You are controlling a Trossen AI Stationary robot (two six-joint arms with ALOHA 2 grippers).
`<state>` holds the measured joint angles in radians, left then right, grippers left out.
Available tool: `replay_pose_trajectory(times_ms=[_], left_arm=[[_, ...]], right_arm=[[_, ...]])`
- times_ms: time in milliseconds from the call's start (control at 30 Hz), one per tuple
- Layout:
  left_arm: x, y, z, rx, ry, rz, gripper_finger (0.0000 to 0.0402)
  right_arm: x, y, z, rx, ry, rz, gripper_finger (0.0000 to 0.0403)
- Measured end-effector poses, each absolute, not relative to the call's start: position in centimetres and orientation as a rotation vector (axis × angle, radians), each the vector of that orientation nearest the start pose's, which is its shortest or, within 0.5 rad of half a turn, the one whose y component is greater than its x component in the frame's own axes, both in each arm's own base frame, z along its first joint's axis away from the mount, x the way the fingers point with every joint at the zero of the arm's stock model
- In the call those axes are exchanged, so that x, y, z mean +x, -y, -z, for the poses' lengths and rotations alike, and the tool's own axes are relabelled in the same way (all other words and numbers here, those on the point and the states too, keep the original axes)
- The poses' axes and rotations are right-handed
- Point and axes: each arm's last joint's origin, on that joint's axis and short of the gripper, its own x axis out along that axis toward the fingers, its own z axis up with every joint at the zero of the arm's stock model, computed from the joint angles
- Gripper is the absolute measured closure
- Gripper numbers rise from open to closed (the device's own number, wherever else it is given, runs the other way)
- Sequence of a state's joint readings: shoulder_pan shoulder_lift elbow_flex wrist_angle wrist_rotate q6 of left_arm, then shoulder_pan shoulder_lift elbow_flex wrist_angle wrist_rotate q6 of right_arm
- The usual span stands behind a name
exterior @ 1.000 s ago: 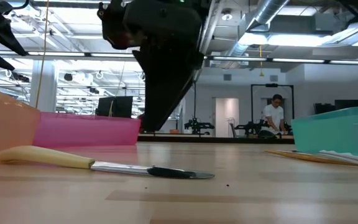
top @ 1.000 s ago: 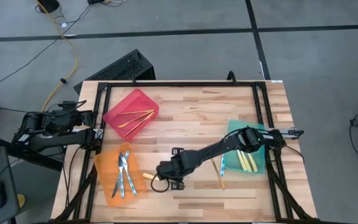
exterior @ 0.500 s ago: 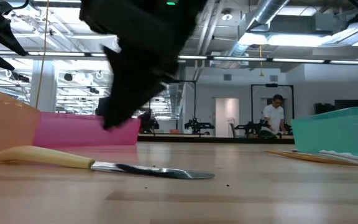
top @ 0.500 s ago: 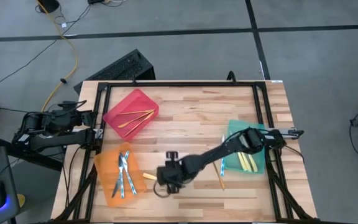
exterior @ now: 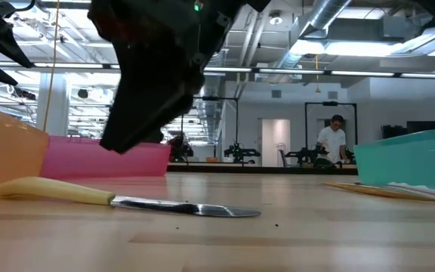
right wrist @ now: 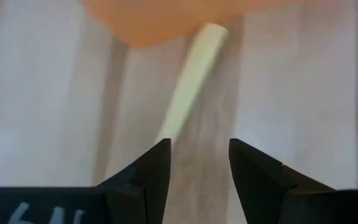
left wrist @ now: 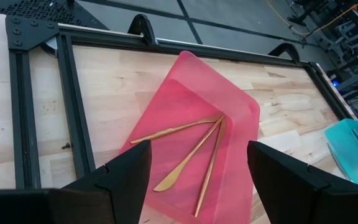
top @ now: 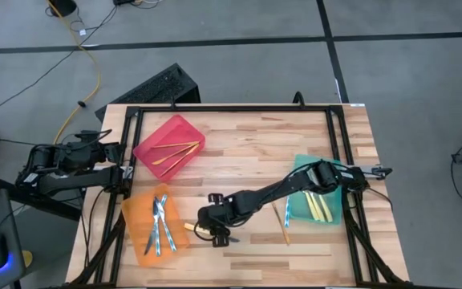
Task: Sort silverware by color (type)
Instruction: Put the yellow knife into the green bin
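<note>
With our left hand [left wrist: 197,180] idle and open by the red bin [top: 169,144], our right hand [top: 208,234] hovers open over the yellow-handled knife [exterior: 119,198] beside the orange bin [top: 152,222]; descending off-centre could skid it away.

No words, labels, brand names or signs can be read in any view (a few pale strokes show at the edge of the right wrist view, too cut off to make out).
</note>
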<state>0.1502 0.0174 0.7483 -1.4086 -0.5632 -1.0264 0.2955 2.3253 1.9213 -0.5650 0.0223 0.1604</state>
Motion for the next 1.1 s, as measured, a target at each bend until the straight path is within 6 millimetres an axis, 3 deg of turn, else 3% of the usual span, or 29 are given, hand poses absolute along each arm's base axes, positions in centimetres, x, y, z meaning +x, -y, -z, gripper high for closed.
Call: replay_pose_trajectory(times_ms=[200,500,600,767,1100], left_arm=[[-3.2,-1.1,-25.8,-0.802,-0.261,-0.957,0.0155],[-3.2,-1.1,-25.8,-0.803,-0.261,-0.957,0.0155],[-3.2,-1.1,-25.8,-0.803,-0.261,-0.957,0.0155],[-3.2,-1.1,-25.8,-0.803,-0.26,-0.957,0.0155],[-3.2,-1.1,-25.8,-0.804,-0.26,-0.957,0.0155]], right_arm=[[48.3,-15.9,-17.8,-0.016,-0.926,-0.205,0.0218],[49.4,-16.3,-18.5,0.007,-0.715,-0.091,0.0218],[49.5,-16.4,-17.4,0.067,-0.639,-0.086,0.0218],[48.3,-16.6,-14.6,0.128,-0.703,-0.012,0.0218],[48.0,-17.4,-14.6,0.051,-0.656,0.081,0.0218]])
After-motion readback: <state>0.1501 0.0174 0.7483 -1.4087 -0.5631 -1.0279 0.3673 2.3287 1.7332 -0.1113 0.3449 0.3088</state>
